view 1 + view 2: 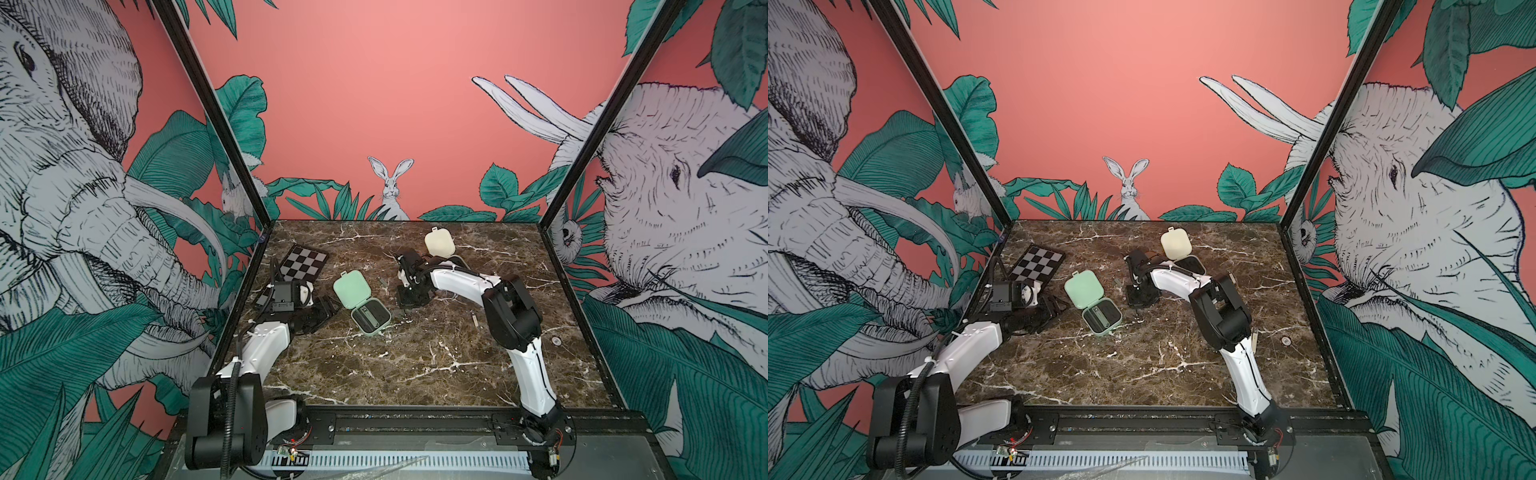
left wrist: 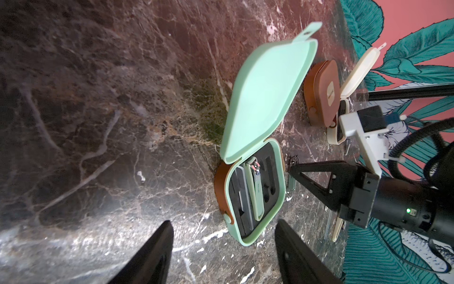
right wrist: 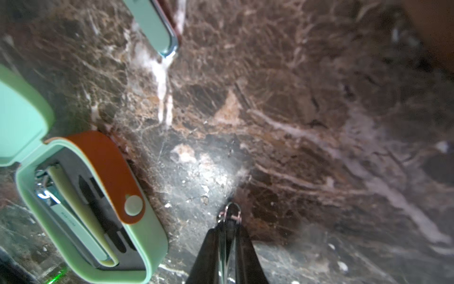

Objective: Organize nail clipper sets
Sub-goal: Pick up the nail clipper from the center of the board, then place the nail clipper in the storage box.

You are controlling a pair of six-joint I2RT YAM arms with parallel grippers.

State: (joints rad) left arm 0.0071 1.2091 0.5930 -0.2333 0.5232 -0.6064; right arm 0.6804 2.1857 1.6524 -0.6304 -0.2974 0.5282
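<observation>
The mint green case (image 1: 371, 318) (image 1: 1101, 318) (image 2: 255, 194) (image 3: 86, 209) lies open mid-table, lid up, with a mint clipper in its black insert. My left gripper (image 1: 328, 309) (image 2: 224, 222) stands open just left of it, touching nothing. To the case's right my right gripper (image 1: 409, 301) (image 1: 1142, 299) (image 3: 228, 228) points down at the marble. It is shut on a small slim metal tool (image 3: 229, 211) whose shiny head sticks out past the fingertips. The cream case (image 1: 438, 245) (image 2: 353, 73) stands open at the back. In the left wrist view the brown case (image 2: 321, 93) lies shut beside it.
A black-and-grey checkerboard (image 1: 302, 264) lies at the back left. A loose mint tool (image 3: 157, 27) lies near the mint lid. By the right arm's elbow is a cream tool (image 1: 473, 321) (image 2: 337, 228). A round sticker (image 1: 556, 341) marks the table's right side.
</observation>
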